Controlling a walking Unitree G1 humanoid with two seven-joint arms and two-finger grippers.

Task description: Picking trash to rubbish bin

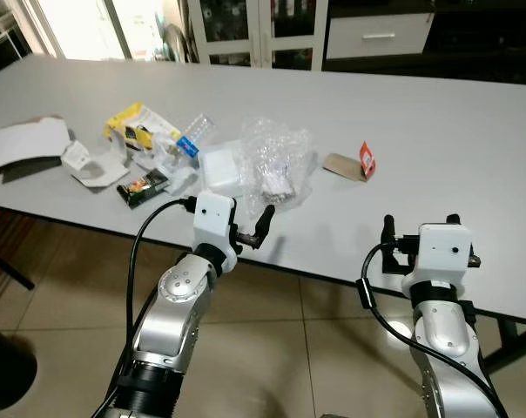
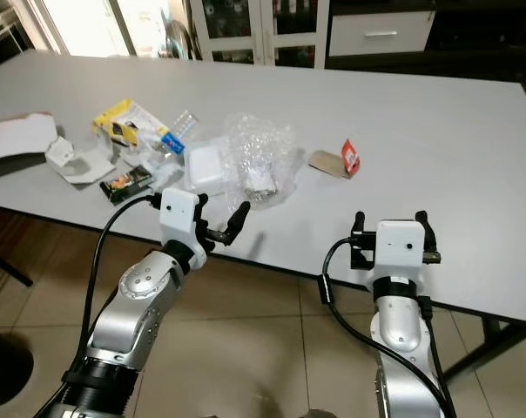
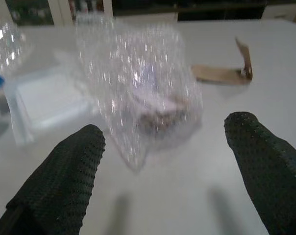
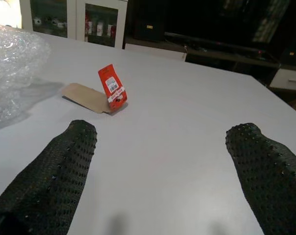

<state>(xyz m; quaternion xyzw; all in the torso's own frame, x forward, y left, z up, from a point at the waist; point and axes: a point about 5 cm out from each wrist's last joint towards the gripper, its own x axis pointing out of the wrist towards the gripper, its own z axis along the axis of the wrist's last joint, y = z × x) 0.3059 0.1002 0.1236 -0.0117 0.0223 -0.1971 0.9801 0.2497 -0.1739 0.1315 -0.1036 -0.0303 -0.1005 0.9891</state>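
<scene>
Bubble wrap [image 1: 276, 161] lies crumpled mid-surface [image 1: 437, 131] among scattered trash, just ahead of my left tool [image 3: 158, 166], fingers spread wide and empty; my right tool [image 4: 162, 171] likewise open, facing a red-tagged card [image 4: 101, 93].

Your robot's two arms, seen from its head

Each silver arm [image 1: 171, 300] ends in a white boxy wrist block [image 1: 213, 217]; a black cable [image 1: 139, 246] loops to it; the left gripper [image 3: 162, 161] and right gripper [image 4: 162, 166] have black fingers [image 3: 64, 171] with a dotted texture.
</scene>
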